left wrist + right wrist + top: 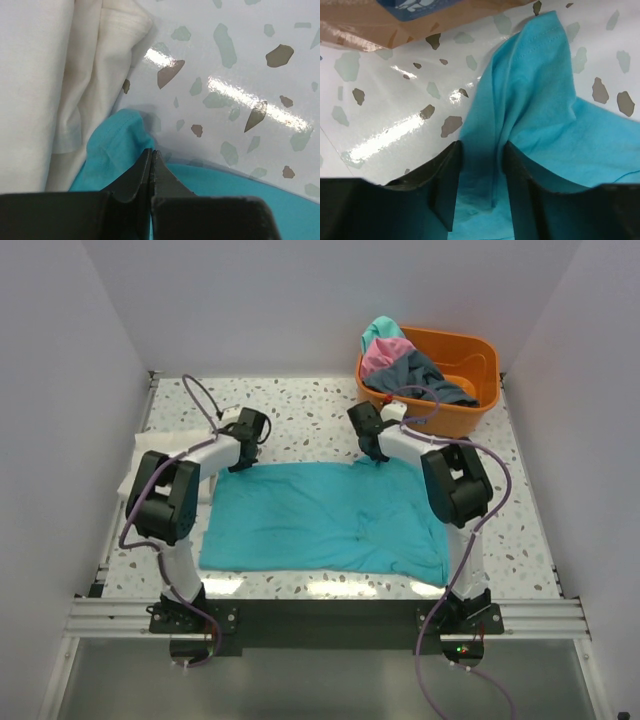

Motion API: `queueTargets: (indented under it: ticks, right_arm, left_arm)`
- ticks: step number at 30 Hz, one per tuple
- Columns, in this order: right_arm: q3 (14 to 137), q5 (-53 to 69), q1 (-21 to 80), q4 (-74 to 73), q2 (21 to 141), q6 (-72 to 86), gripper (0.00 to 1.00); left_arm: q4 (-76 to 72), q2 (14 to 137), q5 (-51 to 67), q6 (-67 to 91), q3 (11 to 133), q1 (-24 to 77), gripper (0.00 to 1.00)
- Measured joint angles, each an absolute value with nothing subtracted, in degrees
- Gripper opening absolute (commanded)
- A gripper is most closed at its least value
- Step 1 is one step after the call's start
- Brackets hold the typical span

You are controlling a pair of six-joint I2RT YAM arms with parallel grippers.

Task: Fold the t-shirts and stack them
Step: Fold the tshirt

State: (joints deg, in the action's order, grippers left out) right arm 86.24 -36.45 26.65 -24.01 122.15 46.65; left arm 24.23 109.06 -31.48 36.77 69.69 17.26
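A teal t-shirt (330, 520) lies spread flat on the table between the arms. My left gripper (243, 460) is at its far left corner; in the left wrist view the gripper (151, 151) is shut on the teal t-shirt's (110, 150) edge, with a sliver of cloth between the fingers. My right gripper (378, 458) is at the far edge, right of the middle. There the gripper (481, 147) stands partly open, astride a raised ridge of the teal cloth (535, 90). A cream-white t-shirt (150, 455) lies folded at the left, beside the left gripper (45, 75).
An orange tub (470, 410) stands at the back right, holding a pink shirt (385, 355), a dark grey one (425, 370) and another teal one (380, 332). Its wall (370, 25) is close beyond the right gripper. White walls enclose the speckled table.
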Motion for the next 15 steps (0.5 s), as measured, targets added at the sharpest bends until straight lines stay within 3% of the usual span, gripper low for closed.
queueTargets:
  ticks: [1, 4, 9, 15]
  right_arm:
    - [86.2, -36.5, 26.7, -24.0, 122.1, 46.6, 0.26]
    - [86.2, -36.5, 26.6, -24.0, 122.1, 46.0, 0.18]
    - [86.0, -36.6, 26.6, -24.1, 121.4, 44.9, 0.14]
    - [80.7, -37.0, 26.7, -23.5, 114.2, 43.9, 0.02]
  left_arm:
    - [24.3, 108.3, -31.5, 36.8, 69.3, 17.3, 0.00]
    - [24.2, 106.2, -31.5, 36.8, 68.4, 17.3, 0.00]
    - [23.7, 102.6, -31.5, 36.8, 66.6, 17.3, 0.00]
    - [23.0, 98.8, -31.0, 36.8, 63.7, 17.3, 0.00]
